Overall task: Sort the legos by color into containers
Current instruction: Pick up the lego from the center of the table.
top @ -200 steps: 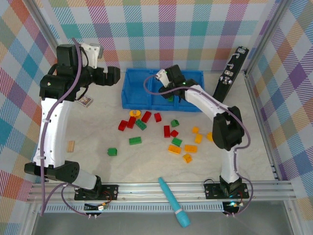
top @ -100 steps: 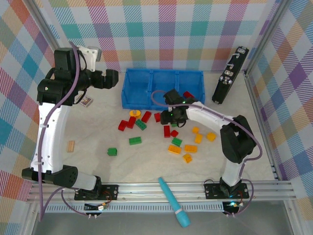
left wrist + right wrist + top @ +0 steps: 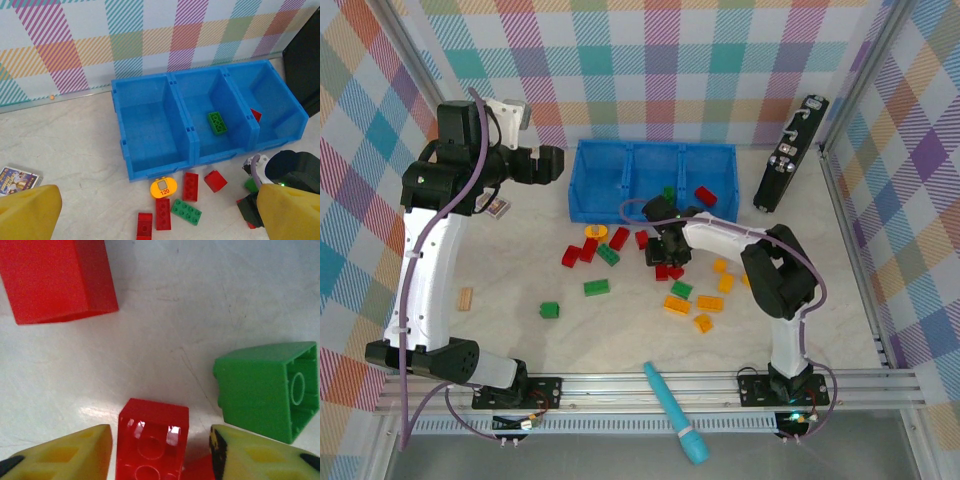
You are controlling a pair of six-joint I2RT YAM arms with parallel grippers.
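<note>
We see the right gripper [image 3: 160,452], fingers apart, straddling a red lego [image 3: 152,437]; the left gripper [image 3: 157,212], fingers spread wide, faces the blue containers [image 3: 160,167].

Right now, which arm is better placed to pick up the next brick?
The right. The right tool sits low among the loose bricks, straddling a small red brick without touching it yet. The left tool hangs open, up beside the blue tray, away from them.

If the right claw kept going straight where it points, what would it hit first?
Probably the red studded brick sitting between the fingers of the right gripper, table just beneath.
</note>
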